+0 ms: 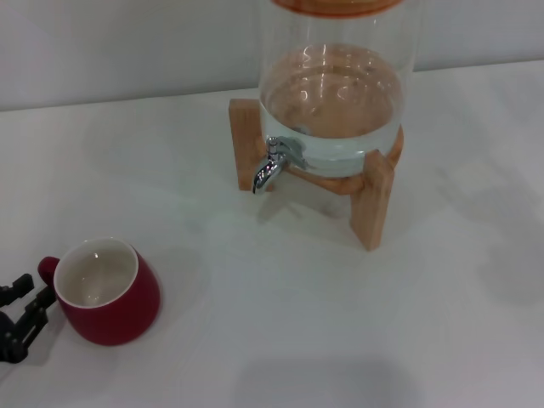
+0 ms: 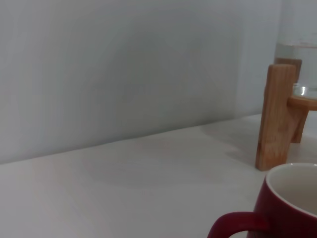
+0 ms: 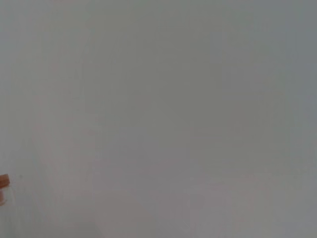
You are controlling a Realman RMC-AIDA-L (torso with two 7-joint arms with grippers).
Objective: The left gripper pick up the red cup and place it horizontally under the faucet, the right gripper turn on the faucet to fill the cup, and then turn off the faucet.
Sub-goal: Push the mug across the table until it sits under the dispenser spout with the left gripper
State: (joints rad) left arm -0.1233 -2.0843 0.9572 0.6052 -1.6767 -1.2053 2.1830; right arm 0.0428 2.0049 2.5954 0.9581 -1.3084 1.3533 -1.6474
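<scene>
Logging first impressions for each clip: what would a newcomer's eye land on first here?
Probably the red cup, upright on the white table at the near left, its handle toward the left gripper, whose open fingers sit just beside it. Next, the glass water jar on its wooden stand at the back, with the chrome faucet pointing forward. The right gripper is out of view.

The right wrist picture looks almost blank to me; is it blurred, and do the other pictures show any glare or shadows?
Right wrist view: nearly all flat grey, nothing to focus on. Head view: bright glints on the faucet and glass dispenser, soft shadows on the table. Left wrist view: the red cup looks soft up close.
</scene>
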